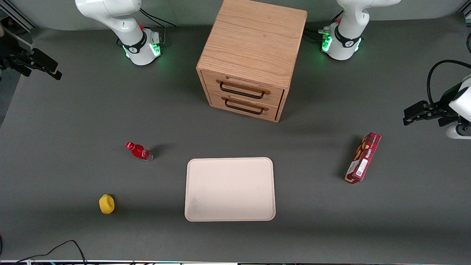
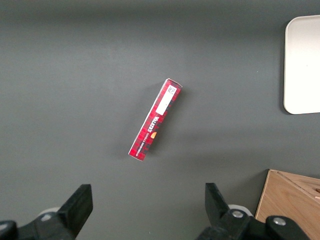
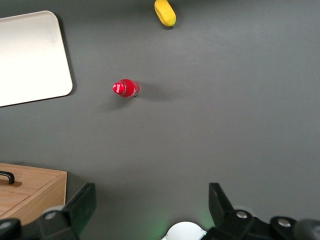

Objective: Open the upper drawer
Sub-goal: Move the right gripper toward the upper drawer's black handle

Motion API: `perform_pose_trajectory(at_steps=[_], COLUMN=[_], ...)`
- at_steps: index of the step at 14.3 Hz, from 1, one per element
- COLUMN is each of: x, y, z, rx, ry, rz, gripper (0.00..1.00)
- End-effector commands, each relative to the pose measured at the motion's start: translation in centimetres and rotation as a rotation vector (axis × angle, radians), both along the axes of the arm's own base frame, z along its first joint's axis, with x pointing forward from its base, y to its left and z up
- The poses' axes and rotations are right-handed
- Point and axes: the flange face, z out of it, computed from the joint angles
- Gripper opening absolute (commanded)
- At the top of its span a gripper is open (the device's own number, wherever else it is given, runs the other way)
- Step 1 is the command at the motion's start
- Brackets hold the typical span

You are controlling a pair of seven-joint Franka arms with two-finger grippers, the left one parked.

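Note:
The wooden cabinet stands at the middle of the table, farther from the front camera than the tray. Its upper drawer is shut, flush with the front, and has a black wire handle under a wooden rail. The twin lower drawer is also shut. My gripper hovers open and empty toward the working arm's end of the table, well apart from the cabinet. In the right wrist view the gripper shows its fingers spread wide over bare mat, with a corner of the cabinet beside them.
A red bottle stands between my gripper and the white tray. A yellow object lies nearer the front camera. A red box lies toward the parked arm's end.

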Motion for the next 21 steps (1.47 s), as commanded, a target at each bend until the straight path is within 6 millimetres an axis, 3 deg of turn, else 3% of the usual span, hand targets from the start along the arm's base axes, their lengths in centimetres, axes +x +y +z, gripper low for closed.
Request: perform_pose_trajectory(at_steps=[1, 5, 6, 9, 11, 13, 15, 17, 21], x=[-0.2, 0.0, 0.1, -0.5, -0.2, 1.6, 2.0, 2.8, 5.8], y=[0.1, 0.4, 1.3, 8.6, 12.6, 15.5, 20.0, 24.5, 32.4], z=[0.5, 0.7, 0.5, 1.6, 1.2, 1.1, 0.1, -3.2, -13.1], rx=[-0.010, -0.010, -0.012, 0.034, 0.089, 0.191, 0.267, 0.373, 0.560], ry=[0.017, 0.017, 0.020, 0.000, -0.001, 0.023, 0.055, 0.106, 0.160], rz=[0.002, 0.005, 0.023, 0.197, 0.271, 0.327, 0.520, 0.724, 1.051], gripper=[1.00, 1.00, 1.00, 1.00, 1.00, 1.00, 1.00, 1.00, 1.00])
